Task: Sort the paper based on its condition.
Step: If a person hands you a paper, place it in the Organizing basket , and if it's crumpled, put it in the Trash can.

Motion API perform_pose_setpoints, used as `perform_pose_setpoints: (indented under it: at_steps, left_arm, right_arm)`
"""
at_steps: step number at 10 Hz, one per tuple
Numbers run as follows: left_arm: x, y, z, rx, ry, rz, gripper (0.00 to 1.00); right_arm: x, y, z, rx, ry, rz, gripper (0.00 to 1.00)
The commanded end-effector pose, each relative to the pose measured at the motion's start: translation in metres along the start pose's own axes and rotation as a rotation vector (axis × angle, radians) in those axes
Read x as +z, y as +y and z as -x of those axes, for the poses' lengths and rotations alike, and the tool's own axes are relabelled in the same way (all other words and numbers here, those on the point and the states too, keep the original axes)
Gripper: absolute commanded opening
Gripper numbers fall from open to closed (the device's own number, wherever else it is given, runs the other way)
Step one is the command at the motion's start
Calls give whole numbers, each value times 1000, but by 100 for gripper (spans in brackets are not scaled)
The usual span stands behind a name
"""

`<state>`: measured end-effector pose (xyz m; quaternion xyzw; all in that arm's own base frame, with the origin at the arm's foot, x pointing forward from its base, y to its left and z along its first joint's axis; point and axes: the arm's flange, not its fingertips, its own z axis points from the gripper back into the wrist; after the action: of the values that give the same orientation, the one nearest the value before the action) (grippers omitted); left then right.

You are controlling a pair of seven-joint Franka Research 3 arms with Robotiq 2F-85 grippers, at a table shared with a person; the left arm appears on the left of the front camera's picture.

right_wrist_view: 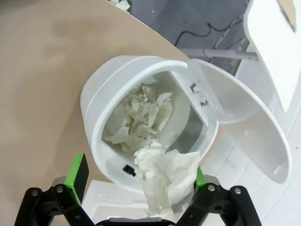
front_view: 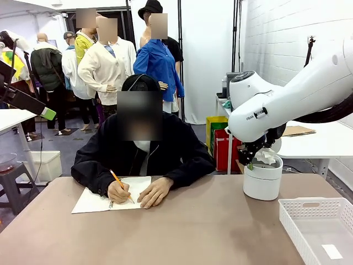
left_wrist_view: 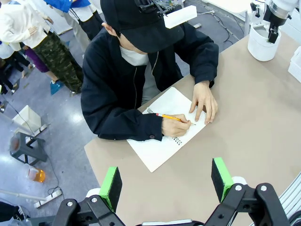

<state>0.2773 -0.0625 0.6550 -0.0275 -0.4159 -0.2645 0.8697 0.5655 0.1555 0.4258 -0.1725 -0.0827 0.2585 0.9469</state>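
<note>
Right wrist view: right gripper (right_wrist_view: pixel 138 170) fingers spread wide, jaws not closed on anything. 1 paper wad (right_wrist_view: pixel 167 176) sits between them, against the pad at picture right and apart from the other pad. Its long axis runs from the bottom edge up toward the bin mouth, upper end pointing at the opening. Looks: white, heavily crumpled, lumpy, with faint ruled lines on the creases. Just past it is the white bin (right_wrist_view: pixel 94 108), lid (right_wrist_view: pixel 249 122) swung open, crumpled paper pieces (right_wrist_view: pixel 141 115) piled inside.

Front view: same wad (front_view: pixel 265 157) at the bin rim (front_view: pixel 263 185); white tray (front_view: pixel 292 221) nearer, well apart.

Left wrist view: left gripper (left_wrist_view: pixel 164 181) fingers spread, nothing between them, above the table (left_wrist_view: pixel 254 117). Beyond, a person's hand (left_wrist_view: pixel 175 127) holds a pencil (left_wrist_view: pixel 170 117) on a notebook (left_wrist_view: pixel 160 148).
</note>
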Motion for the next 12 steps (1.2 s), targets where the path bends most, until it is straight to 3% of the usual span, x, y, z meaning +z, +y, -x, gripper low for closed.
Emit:
perform_pose_setpoints:
  at_steps: [1,3,8,12]
  left_arm:
    - [1,0,2,2,5,5,100]
    - [1,0,2,2,5,5,100]
    - [1,0,2,2,5,5,100]
    - [1,0,2,2,5,5,100]
  right_arm:
    - [-16,-8,-10,59,-16,-57,100]
    - [-32,-8,-11,77,-8,-55,100]
    - [-58,9,-15,150,138,1,100]
    - [-40,21,-13,209,24,-99,100]
